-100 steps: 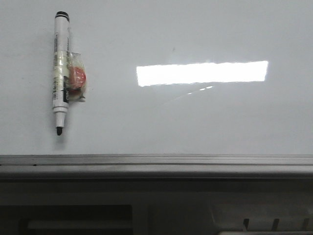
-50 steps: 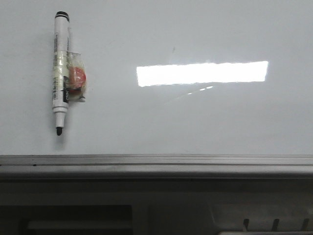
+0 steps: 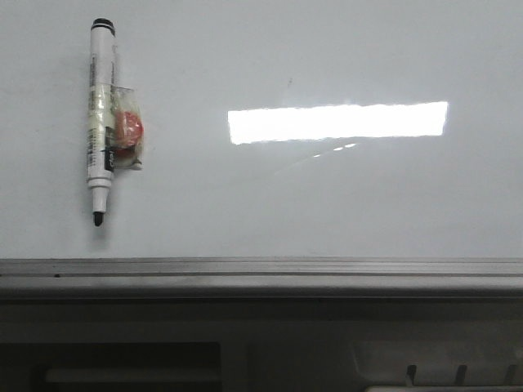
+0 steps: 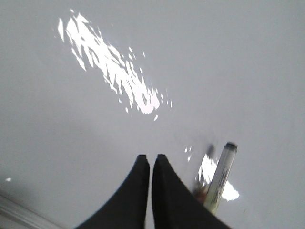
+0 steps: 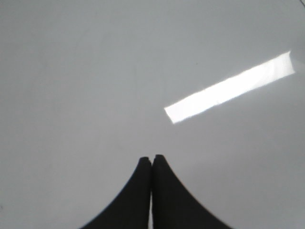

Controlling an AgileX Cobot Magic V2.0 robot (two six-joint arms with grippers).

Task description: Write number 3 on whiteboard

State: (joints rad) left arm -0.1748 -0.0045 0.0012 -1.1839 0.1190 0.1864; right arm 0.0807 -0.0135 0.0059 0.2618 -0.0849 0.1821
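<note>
We judge the marker (image 3: 101, 110) light, stiff and slick; we'd grip mid-barrel beside its taped red magnet (image 3: 128, 135). Both grippers' (image 4: 150, 157) (image 5: 152, 158) fingers are pressed together, empty, whiteboard (image 3: 327, 204) unmarked

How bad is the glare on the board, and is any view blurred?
Front view: one sharp bright rectangle of glare on the whiteboard, well clear of the marker. Left wrist view: glare breaks into ragged patches, and the marker is soft. Right wrist view: one clean slanted glare bar, image fairly crisp.
</note>
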